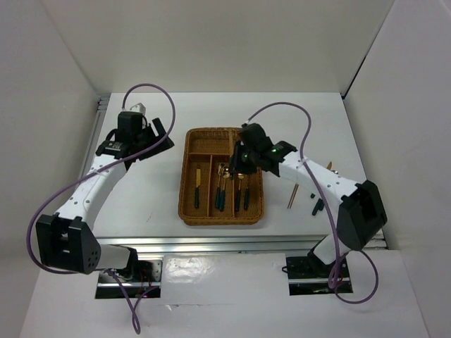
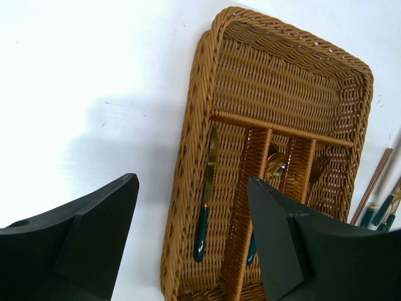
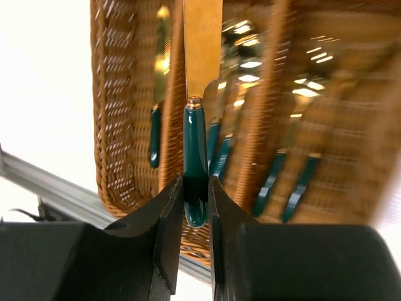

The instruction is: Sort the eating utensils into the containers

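The right fingers are squeezed tight on a knife with a flat gold blade and a dark green handle. They pinch it low on the handle, so the blade sticks out in front. I think that is so the knife can be laid down flat and long.

The knife hangs in the air over the brown woven wicker tray. It points the long way, the same way as the tray's long sections. In the right wrist view it sits in front of the wall between the left section and the middle one. I cannot tell which section is right under it.

Another gold knife with a green handle lies alone in the left long section. So I think the held knife belongs beside it, like with like. More green-handled pieces lie in the other two long sections.

The left fingers are spread wide and hold nothing. They hang above the white worktop, left of the tray, where they are out of the way.

A pair of thin brown-gold chopsticks lies on the worktop right of the tray. A few green-handled bits lie near them, not yet sorted.
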Robot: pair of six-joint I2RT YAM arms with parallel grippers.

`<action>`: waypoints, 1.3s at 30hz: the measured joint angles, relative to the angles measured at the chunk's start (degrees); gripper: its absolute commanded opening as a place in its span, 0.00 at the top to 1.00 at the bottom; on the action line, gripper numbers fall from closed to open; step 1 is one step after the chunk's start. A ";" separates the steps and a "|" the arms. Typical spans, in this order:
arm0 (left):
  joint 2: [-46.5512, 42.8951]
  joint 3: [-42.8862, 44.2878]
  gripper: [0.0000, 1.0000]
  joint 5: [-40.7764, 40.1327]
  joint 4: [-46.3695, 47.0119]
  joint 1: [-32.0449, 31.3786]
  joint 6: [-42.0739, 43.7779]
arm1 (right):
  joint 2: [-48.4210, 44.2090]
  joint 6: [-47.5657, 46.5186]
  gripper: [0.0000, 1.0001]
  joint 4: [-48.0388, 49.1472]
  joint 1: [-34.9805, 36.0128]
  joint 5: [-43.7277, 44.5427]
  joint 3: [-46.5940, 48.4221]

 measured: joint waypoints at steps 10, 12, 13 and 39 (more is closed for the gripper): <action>-4.57 -3.26 0.14 -1.38 -1.75 0.48 0.24 | 10.38 2.40 0.93 5.20 10.69 0.42 4.26; -4.96 -3.50 0.14 -1.79 -2.03 0.48 0.26 | 10.91 3.10 0.93 5.99 11.56 0.02 4.26; -5.16 -3.54 0.14 -1.90 -2.05 0.48 0.37 | 11.04 3.37 0.93 6.36 11.67 -0.48 4.26; -6.78 -4.48 0.14 -2.97 -2.19 0.48 1.18 | 19.91 8.07 0.49 10.75 13.90 -3.67 4.66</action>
